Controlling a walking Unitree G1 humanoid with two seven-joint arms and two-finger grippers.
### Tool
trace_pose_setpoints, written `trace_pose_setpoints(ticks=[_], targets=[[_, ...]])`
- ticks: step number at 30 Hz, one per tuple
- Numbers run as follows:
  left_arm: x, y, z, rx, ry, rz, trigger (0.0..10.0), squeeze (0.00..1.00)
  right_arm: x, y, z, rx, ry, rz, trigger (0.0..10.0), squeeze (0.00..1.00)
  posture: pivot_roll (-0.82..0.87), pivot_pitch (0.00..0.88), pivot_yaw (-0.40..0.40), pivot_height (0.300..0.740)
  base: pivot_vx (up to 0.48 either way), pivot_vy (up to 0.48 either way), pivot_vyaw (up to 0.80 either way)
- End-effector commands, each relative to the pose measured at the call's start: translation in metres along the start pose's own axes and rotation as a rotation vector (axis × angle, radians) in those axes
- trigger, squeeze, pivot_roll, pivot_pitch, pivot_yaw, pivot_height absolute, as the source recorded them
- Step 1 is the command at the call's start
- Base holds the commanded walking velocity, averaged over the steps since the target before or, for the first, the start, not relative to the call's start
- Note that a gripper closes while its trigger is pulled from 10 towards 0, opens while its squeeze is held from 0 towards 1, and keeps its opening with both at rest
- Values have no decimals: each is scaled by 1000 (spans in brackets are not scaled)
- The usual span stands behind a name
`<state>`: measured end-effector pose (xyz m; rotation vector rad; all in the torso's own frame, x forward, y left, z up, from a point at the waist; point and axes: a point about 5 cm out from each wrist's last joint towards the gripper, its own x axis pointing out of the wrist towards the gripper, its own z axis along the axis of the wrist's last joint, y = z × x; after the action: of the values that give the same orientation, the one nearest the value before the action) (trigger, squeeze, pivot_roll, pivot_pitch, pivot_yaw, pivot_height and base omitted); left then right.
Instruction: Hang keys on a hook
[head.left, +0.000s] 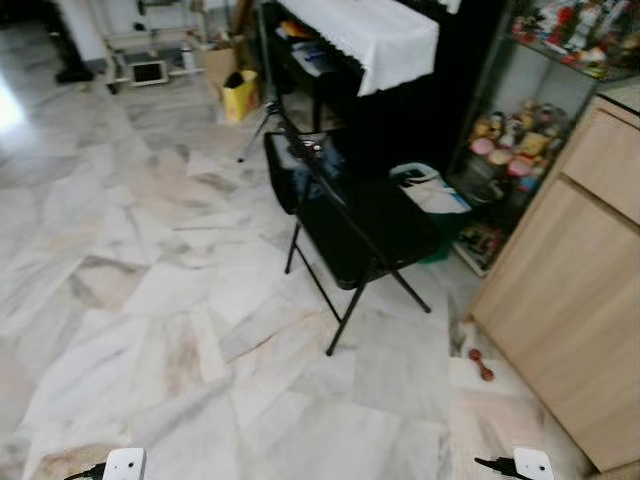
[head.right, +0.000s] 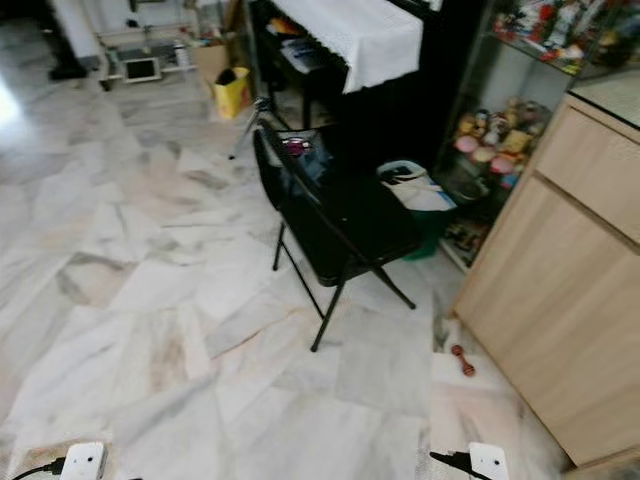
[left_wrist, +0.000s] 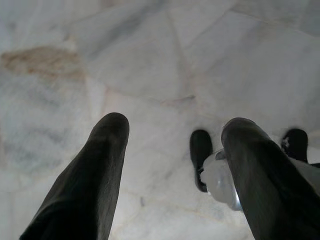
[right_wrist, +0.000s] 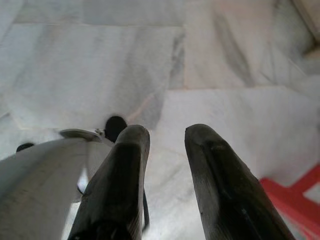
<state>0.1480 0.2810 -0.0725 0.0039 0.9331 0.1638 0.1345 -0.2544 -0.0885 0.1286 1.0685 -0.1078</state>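
Two grippers are moving over the marble floor (head.left: 150, 300). The left gripper (left_wrist: 175, 145) is showing its fingers spread wide with nothing between them; the right gripper (right_wrist: 167, 145) is showing a narrower gap, also holding nothing.

Straight ahead at 12 o'clock a black folding chair (head.left: 350, 230) is standing on the floor, with something small and reddish lying on its seat near the back (head.right: 297, 146); too blurred to say whether those are the keys. At 3 o'clock a wooden cabinet (head.left: 580, 280) is filling the side, a small red thing (head.left: 481, 364) lying on the floor at its foot. No hook can be made out.

Judgement: the robot is at the searching or approaching step, nothing grasped. Next move is calling for closing on the chair, confirming the keys, then reaching down with one opened gripper.
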Motion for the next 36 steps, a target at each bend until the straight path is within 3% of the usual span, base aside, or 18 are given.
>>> trace_pose_setpoints(ticks=[1,16,36], targets=[[-1,0,-3,13,16,-8,10000,0,-1,-4,-4,0,17,-10,10000,0,-81,35,-12,740,0,0,-769],[-1,3,-4,73,63,-41,10000,0,0,2,-6,1,22,-1,10000,0,-119,0,31,740,0,0,-766],[-3,12,-4,88,77,-25,10000,0,3,14,-11,-1,40,12,10000,0,-131,0,42,740,0,0,-757]])
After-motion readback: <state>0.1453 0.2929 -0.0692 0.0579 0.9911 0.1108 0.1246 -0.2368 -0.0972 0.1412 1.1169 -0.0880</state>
